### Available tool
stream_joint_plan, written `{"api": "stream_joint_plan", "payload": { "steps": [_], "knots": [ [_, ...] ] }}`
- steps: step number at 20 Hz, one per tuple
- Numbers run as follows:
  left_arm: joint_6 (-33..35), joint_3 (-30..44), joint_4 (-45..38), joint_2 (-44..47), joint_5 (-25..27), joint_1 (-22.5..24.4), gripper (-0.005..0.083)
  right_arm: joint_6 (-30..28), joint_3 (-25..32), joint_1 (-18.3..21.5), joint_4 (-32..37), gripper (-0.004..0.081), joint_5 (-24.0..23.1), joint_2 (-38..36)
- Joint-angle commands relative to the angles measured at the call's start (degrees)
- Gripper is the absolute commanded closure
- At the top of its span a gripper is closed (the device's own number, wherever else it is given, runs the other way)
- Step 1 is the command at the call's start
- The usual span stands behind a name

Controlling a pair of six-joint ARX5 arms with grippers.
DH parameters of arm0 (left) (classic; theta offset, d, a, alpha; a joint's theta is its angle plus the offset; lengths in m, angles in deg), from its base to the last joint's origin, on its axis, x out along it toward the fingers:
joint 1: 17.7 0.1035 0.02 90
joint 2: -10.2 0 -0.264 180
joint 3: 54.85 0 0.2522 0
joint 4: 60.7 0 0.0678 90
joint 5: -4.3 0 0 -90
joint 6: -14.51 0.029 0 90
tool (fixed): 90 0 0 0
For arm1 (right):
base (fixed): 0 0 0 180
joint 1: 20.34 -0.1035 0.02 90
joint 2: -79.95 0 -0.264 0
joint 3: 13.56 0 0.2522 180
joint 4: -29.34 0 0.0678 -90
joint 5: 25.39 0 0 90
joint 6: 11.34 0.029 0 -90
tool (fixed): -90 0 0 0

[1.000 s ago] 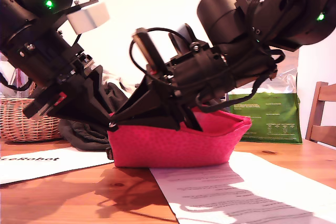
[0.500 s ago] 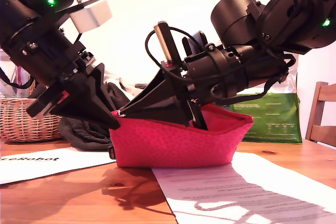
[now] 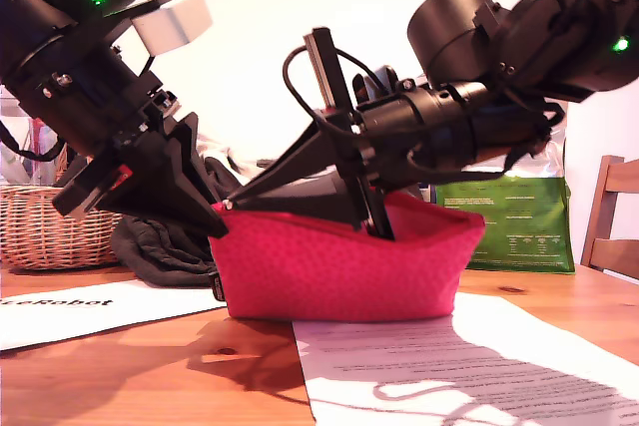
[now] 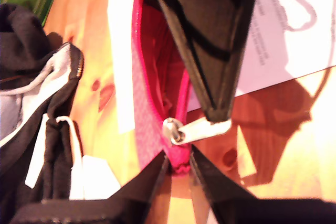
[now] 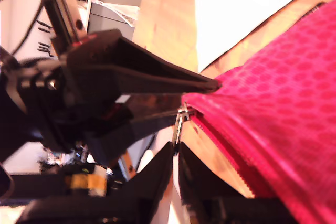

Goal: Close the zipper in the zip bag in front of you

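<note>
The flat red-pink fabric zip bag [image 3: 339,271] stands on its long edge on the wooden table [image 3: 120,366], between the arms and partly on a white printed sheet [image 3: 449,366]. My first gripper [image 4: 178,163] is closed, pinching the bag's end at the exterior view's left. My second gripper [image 5: 176,148] is closed on the small silver pull tab [image 4: 202,128] just beside that end. The red zipper [image 4: 152,77] gapes open beyond the pull.
</note>
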Motion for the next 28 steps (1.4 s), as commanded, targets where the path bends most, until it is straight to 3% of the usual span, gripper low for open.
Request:
{"api": "stream_joint_plan", "payload": {
  "steps": [1, 6, 18, 22, 28],
  "knots": [
    [-0.2, 0.0, -0.2, -0.5, 1.2, 0.7, 0.0795, 0.6, -3.4, -1.0, 1.9, 0.0783, 2.3, 0.2],
    [-0.2, 0.0, -0.2, -0.5, 1.2, 0.7, 0.0795, 2.9, -5.9, -1.0, 1.5, 0.0783, 1.6, 0.2],
    [-0.5, 0.0, -0.1, -0.5, -0.3, 0.5, 0.0795, 5.8, -6.0, -0.9, 1.5, 0.0783, -4.0, 0.2],
    [-1.4, 0.0, 0.3, -0.5, -1.3, 0.5, 0.0795, 0.0, -6.0, -0.9, -0.6, 0.0783, -5.9, 0.2],
    [-1.9, 0.0, 2.6, -0.5, -3.8, 0.5, 0.0795, -8.2, -6.0, -0.6, -9.3, 0.0783, -7.5, 0.2]
  ]
}}
